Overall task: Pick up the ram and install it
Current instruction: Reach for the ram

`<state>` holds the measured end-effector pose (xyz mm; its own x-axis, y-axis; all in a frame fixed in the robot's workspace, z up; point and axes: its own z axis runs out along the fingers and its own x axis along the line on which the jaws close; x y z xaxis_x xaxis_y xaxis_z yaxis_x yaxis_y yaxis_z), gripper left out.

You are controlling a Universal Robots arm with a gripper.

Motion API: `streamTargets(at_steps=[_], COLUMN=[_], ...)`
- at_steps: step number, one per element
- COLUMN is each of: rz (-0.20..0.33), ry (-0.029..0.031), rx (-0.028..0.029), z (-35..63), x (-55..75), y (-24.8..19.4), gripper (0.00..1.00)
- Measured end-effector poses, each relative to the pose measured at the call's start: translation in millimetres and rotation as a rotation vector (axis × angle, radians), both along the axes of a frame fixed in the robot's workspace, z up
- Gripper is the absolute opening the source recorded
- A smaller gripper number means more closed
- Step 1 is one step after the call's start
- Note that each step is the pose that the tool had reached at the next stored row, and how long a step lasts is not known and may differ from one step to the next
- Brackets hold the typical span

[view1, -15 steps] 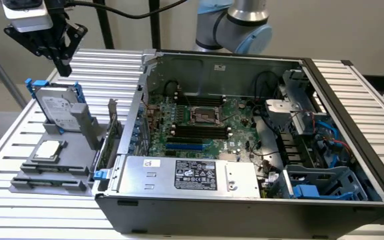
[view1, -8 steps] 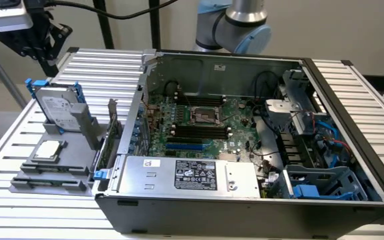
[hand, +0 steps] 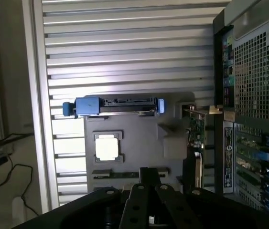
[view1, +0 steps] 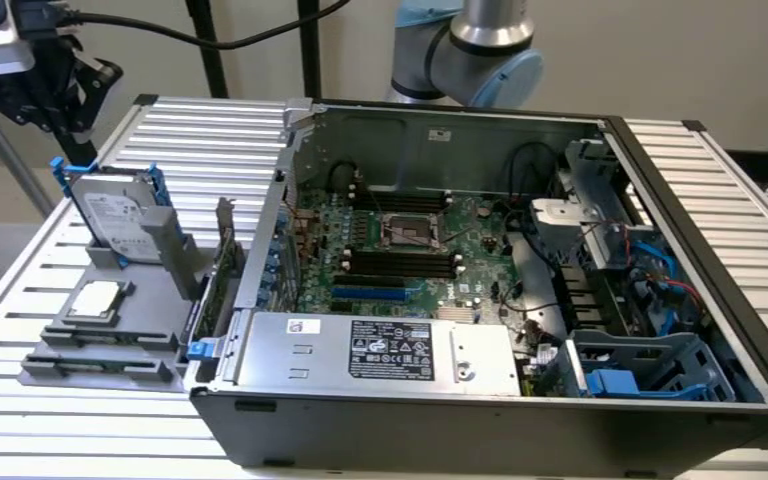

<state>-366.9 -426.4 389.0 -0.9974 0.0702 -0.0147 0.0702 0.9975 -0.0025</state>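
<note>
The ram (hand: pixel 103 174) is a thin green stick lying in a slot of the grey holder (hand: pixel 139 124), beside the computer case; in the exterior view the ram (view1: pixel 104 337) sits near the holder's front end. My gripper (view1: pixel 71 125) hangs high above the holder's far end, over the upright hard drive (view1: pixel 115 215), shut with nothing in it. In the wrist view the gripper (hand: pixel 146 183) points down toward the holder, its tip covering the stick's right end. The motherboard's black slots (view1: pixel 398 262) lie inside the open case.
The holder also carries a square silver processor chip (hand: pixel 107 148) and a hard drive with blue rails (hand: pixel 112 106). A green card (hand: pixel 196 136) stands between holder and case wall. A silver power supply (view1: pixel 377 350) and drive cages (view1: pixel 651 365) crowd the case's front.
</note>
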Motion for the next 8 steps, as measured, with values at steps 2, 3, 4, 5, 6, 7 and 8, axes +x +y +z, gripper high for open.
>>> streamTargets(at_steps=[2,3,4,5,6,7,8], rz=[0.0,0.0,0.0,0.0,0.0,0.0,0.0], ry=[0.0021,0.0032,0.0044,0.0055,0.0067,0.0078,0.0089], rx=[-0.0007,-0.0011,-0.0016,-0.0021,-0.0027,-0.0032,-0.0037], z=[-0.4,-0.6,-0.8,-1.0,-1.1,-1.3,-1.5], x=[-0.8,-1.2,-1.6,-2.0,-2.4,-2.7,-3.1], y=[-4.9,-7.6,-10.1,-12.5,-14.8,-17.2,-19.5], gripper=[0.11,0.11,0.11,0.11,0.11,0.11,0.11])
